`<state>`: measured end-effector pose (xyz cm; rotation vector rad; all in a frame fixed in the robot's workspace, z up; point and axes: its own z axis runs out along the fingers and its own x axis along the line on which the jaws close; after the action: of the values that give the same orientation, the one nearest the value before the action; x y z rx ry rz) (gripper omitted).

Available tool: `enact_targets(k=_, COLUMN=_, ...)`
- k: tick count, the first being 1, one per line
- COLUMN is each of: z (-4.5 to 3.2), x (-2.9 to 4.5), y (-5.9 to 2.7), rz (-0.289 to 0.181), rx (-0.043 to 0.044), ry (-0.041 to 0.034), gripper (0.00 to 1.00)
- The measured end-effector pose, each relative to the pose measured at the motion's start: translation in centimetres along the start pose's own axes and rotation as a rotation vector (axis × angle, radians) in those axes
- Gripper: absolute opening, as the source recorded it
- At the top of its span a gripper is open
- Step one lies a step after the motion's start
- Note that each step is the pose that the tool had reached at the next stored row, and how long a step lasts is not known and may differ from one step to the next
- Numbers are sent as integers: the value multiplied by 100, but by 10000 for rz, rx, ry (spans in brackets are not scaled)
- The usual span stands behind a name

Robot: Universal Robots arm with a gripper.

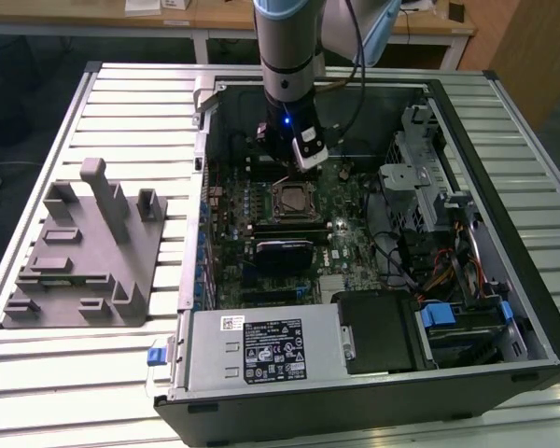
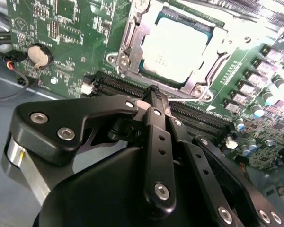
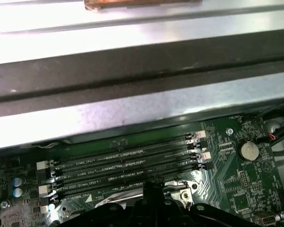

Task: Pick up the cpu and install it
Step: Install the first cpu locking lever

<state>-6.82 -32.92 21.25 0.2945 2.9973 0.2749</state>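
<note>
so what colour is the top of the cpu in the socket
Pale silvery, almost white under the glare; the cpu shows best in the second wrist view, sitting inside the metal socket frame.

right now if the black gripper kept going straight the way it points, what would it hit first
Probably the black memory slots on the green motherboard: the black gripper points at them beside the metal-framed socket holding the silvery cpu. Depth is unclear.

One cpu (image 2: 173, 47), one socket (image 1: 291, 199), two banks of memory slots (image 3: 125, 165), one coin battery (image 3: 249, 151), one grey fixture (image 1: 89, 252), one table (image 1: 121, 93), one computer case (image 1: 504, 168).
</note>
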Motion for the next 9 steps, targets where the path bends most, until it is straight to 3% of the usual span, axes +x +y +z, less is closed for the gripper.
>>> enact_targets(k=2, z=9, x=5, y=19, rz=-12, rx=91, ry=-17, gripper=11)
enact_targets(k=9, z=44, x=17, y=84, rz=-16, rx=115, ry=-22, gripper=11)
